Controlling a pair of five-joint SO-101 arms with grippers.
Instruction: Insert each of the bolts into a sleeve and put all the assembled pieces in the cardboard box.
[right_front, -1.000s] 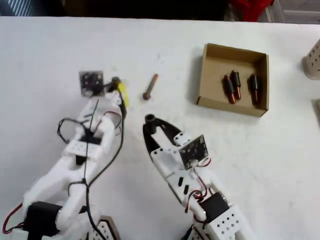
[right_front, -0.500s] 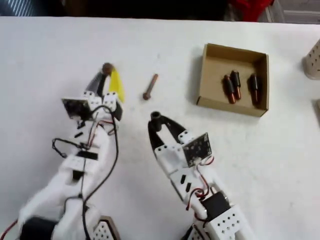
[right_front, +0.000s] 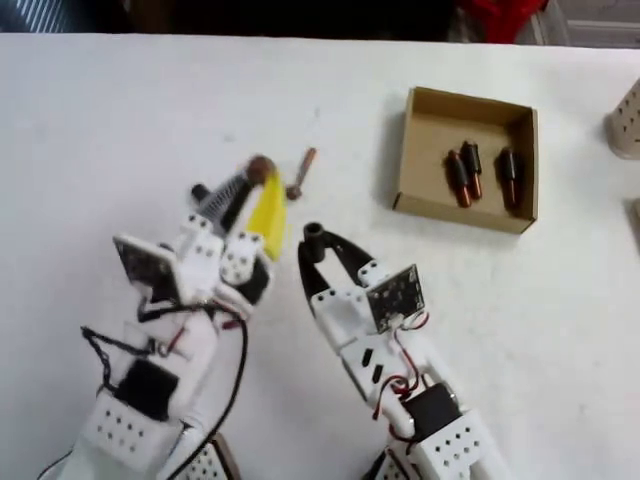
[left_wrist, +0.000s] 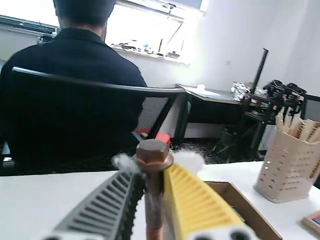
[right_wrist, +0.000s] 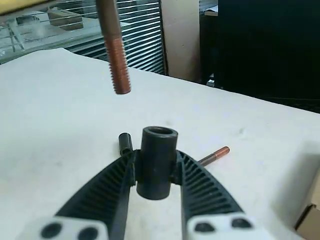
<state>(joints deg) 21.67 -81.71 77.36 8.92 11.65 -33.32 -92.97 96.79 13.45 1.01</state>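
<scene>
White table (right_front: 100, 100); copper hex-head bolt (left_wrist: 154, 159), threaded tip; black sleeve (right_wrist: 156, 160).

Did a quick headcount while I stood there. Bolts that weren't in anything: two, one bolt (left_wrist: 153, 156) gripped up in the air and a second bolt (right_front: 300, 173) lying loose. Bare black sleeves: also two, one sleeve (right_wrist: 157, 160) pinched upright and another sleeve (right_wrist: 125, 143) sitting free just behind it. Assembled pieces came to three, one piece (right_front: 458, 178), a second piece (right_front: 471, 163) and a third piece (right_front: 509, 177), all inside the box. There was exactly one cardboard box (right_front: 462, 212). Two arms were there, the left arm (right_front: 160, 370) and the right arm (right_front: 400, 350), on one white table (right_front: 100, 100). Plus one beige holder (right_front: 626, 120) at the far edge.
</scene>
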